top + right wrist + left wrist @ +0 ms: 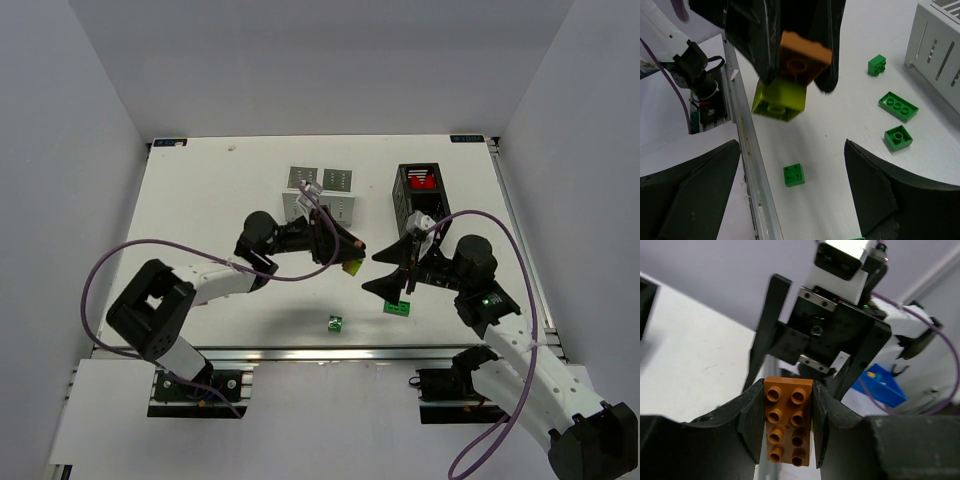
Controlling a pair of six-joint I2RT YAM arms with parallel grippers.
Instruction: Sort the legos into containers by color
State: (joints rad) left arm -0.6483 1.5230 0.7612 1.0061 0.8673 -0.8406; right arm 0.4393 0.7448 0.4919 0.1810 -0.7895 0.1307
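Note:
My left gripper (345, 252) is shut on an orange-brown eight-stud brick (788, 420), held above the table; a yellow-green brick (779, 100) is stuck to its underside. The orange brick (805, 57) and the left gripper's fingers (747, 35) show at the top of the right wrist view. My right gripper (382, 272) is open and empty, facing the left gripper close by, and its jaws (791, 145) stand wide over a small green brick (794, 175). The white container (322, 190) and the black container (420, 200), with red bricks (422, 182) inside, stand behind.
Green bricks lie on the table: one near the front edge (336, 323), one under my right gripper (397, 307), and three more (876, 64) (898, 106) (898, 137) beside the white container's slotted wall (940, 50). The table's metal front rail (752, 165) runs close by.

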